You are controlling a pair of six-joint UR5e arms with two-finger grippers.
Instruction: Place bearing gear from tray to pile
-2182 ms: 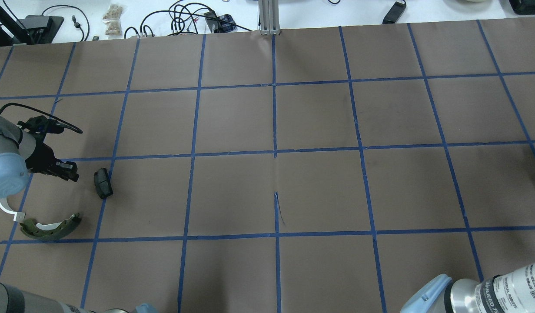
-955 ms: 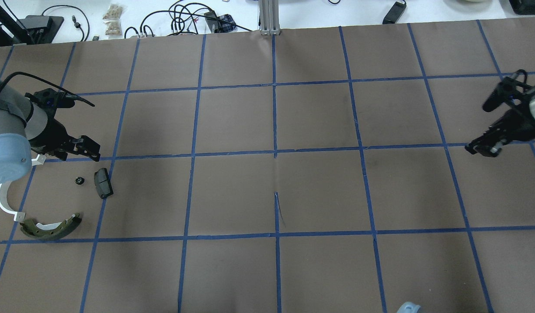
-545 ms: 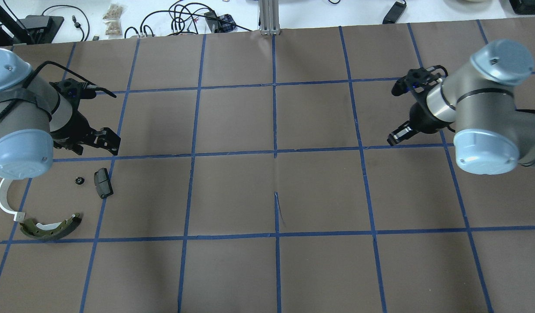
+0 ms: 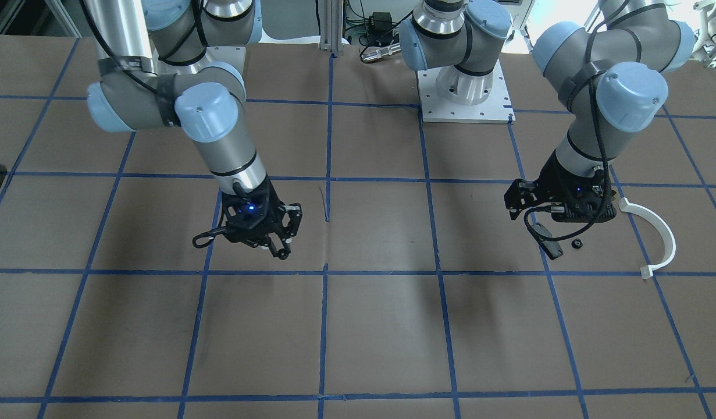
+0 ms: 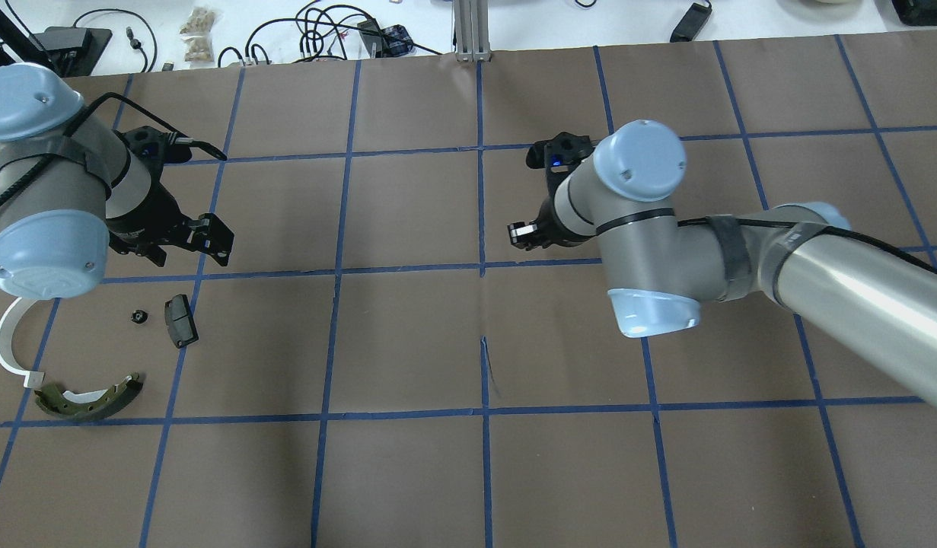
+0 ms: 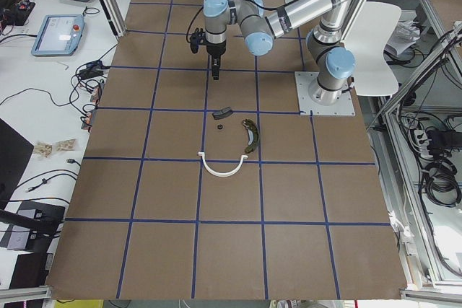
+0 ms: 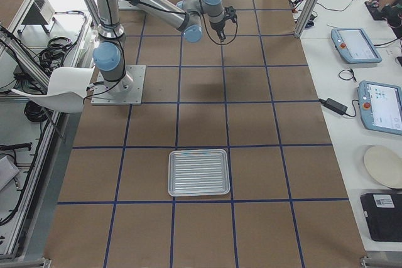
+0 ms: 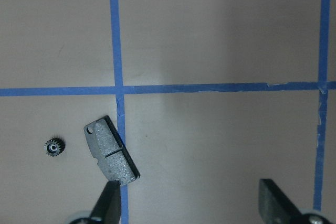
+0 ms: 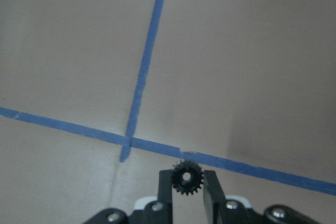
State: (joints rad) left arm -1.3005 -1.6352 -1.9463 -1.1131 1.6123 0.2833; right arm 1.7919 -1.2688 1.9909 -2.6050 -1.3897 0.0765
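My right gripper is shut on a small black toothed bearing gear. It hangs over the middle of the table, also seen in the front view. My left gripper is open and empty, above and beyond the pile. The pile holds an olive brake shoe, a white half-ring, a black pad and another small black gear. The left wrist view shows that gear beside the pad. The silvery tray lies far off at the table's right end.
Brown paper with a blue tape grid covers the table. Cables and small items lie along the far edge. Tablets and a plate sit on the side bench.
My right arm has swung in from the right edge to the table's middle. My left gripper has left a gear beside the pad and risen away from the pile, open.
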